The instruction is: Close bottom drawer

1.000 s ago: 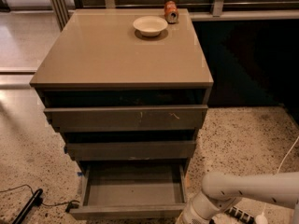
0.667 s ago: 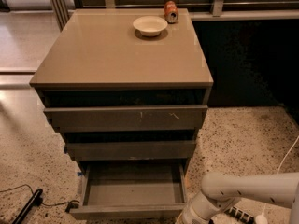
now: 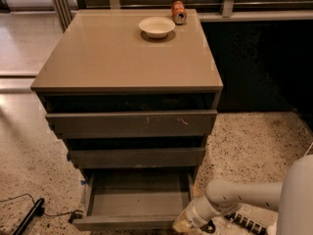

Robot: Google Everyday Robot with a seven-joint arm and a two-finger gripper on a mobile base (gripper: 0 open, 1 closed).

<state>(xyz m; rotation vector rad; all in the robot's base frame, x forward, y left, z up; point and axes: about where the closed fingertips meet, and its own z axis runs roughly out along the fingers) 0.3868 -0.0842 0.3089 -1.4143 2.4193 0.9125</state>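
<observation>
The bottom drawer (image 3: 137, 199) of the tan-topped cabinet (image 3: 122, 58) stands pulled far out, its shallow grey box empty and its flat front (image 3: 122, 223) at the lower edge of the view. Above it sit the middle drawer front (image 3: 137, 157) and the top, widest front with pale scratch marks (image 3: 132, 124), both nearly shut. My white arm comes in from the lower right. The gripper (image 3: 182, 224) is low down, at the right end of the bottom drawer's front, its fingers in view just above the frame's edge.
A white bowl (image 3: 156, 26) and an orange can (image 3: 179, 12) stand at the back of the cabinet top. A black cable and plug (image 3: 29, 217) lie on the speckled floor at the lower left. A dark wall panel is behind on the right.
</observation>
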